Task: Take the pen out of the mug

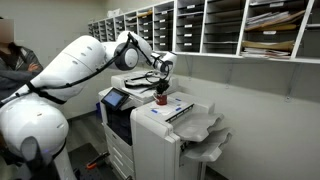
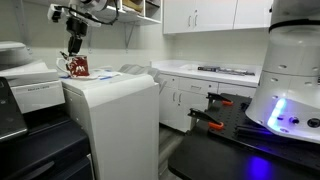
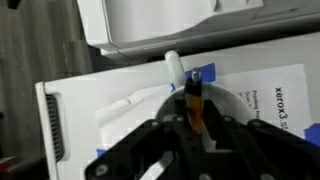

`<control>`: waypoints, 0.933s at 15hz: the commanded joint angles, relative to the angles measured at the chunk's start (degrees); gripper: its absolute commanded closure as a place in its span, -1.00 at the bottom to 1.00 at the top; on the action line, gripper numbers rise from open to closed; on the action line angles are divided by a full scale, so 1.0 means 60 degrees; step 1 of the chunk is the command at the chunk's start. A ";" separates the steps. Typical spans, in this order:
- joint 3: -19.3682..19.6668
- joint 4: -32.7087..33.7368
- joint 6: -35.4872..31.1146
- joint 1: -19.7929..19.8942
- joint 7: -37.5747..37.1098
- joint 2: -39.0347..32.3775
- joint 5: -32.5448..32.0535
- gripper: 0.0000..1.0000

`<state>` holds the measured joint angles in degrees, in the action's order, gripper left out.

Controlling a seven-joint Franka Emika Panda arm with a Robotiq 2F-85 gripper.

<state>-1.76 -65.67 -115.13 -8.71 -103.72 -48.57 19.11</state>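
Between the fingers [image 3: 176, 122] in the wrist view there's an orange-ish pen [image 3: 194, 102], not yet gripped as they close, with its near end lost against the dark fingers. In an exterior view the dark red mug [image 1: 160, 100] stands on the tabletop [image 1: 148, 112] (really a white printer's top), right under the fingers, and the pen's too tiny to spot. In an exterior view from lower down it's the same deal: mug [image 2: 78, 67], blurry fingers just above.

The bench [image 2: 118, 82], a white printer's flat top left of centre, carries the mug [image 2: 78, 67] upright; a printed sheet [image 3: 265, 95] lies flat on it.
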 commanded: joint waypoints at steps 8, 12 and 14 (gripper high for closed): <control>-0.0123 -0.0223 0.0085 0.0113 0.1096 0.0593 0.0056 0.91; -0.0042 -0.0651 0.0486 0.0030 0.1386 0.1740 -0.0124 0.91; 0.0184 -0.0773 0.1157 -0.0186 0.1596 0.2280 -0.0803 0.91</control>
<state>-1.89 -65.84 -111.92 -8.78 -96.65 -40.10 18.26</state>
